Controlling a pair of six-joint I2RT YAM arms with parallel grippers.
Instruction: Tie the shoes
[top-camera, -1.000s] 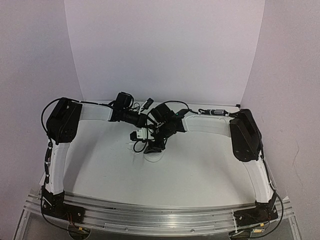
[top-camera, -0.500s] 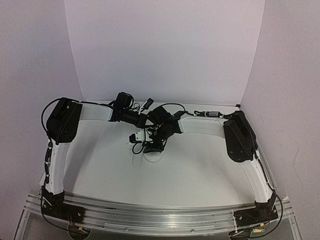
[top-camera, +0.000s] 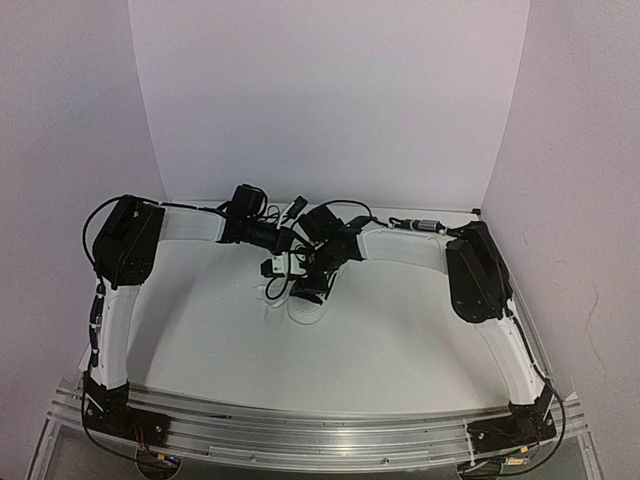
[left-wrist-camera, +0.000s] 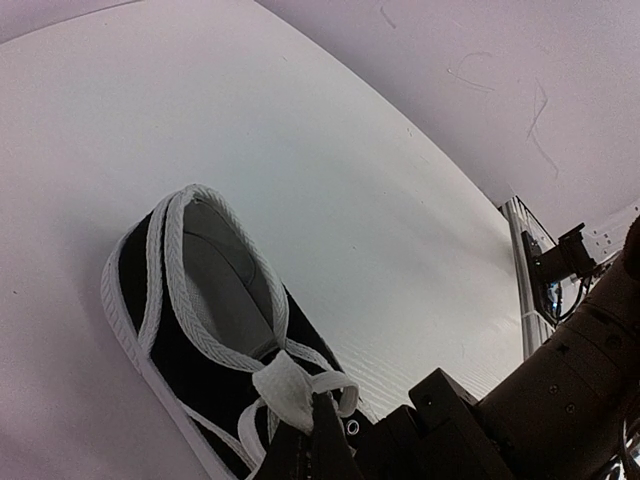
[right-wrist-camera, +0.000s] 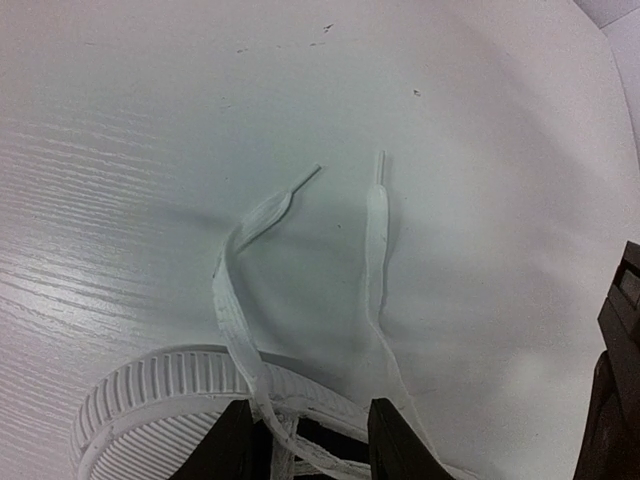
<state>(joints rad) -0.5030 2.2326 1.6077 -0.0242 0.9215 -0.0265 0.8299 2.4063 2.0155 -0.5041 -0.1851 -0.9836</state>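
Observation:
In the left wrist view the black sneaker (left-wrist-camera: 190, 330) lies on the white table, its white-trimmed opening facing me. My left gripper (left-wrist-camera: 318, 418) is shut on a folded bit of white lace (left-wrist-camera: 285, 385) at the top eyelets. From the right wrist view I see the ribbed white toe cap (right-wrist-camera: 140, 405) and two loose lace ends (right-wrist-camera: 372, 235) trailing across the table. My right gripper (right-wrist-camera: 318, 445) hangs over the toe with its jaws apart, the laces running between the fingers (right-wrist-camera: 240, 440). From above, both grippers (top-camera: 300, 275) meet at mid-table and hide the shoe.
White walls close in the table (top-camera: 380, 340) at the back and on both sides. The aluminium rail (top-camera: 320, 425) with the arm bases runs along the near edge. The right arm's black body (left-wrist-camera: 560, 390) fills the lower right of the left wrist view.
The right arm has swung left, its elbow coming inward and its gripper shifting over the shoe's toe. The left arm has stayed still, holding the lace.

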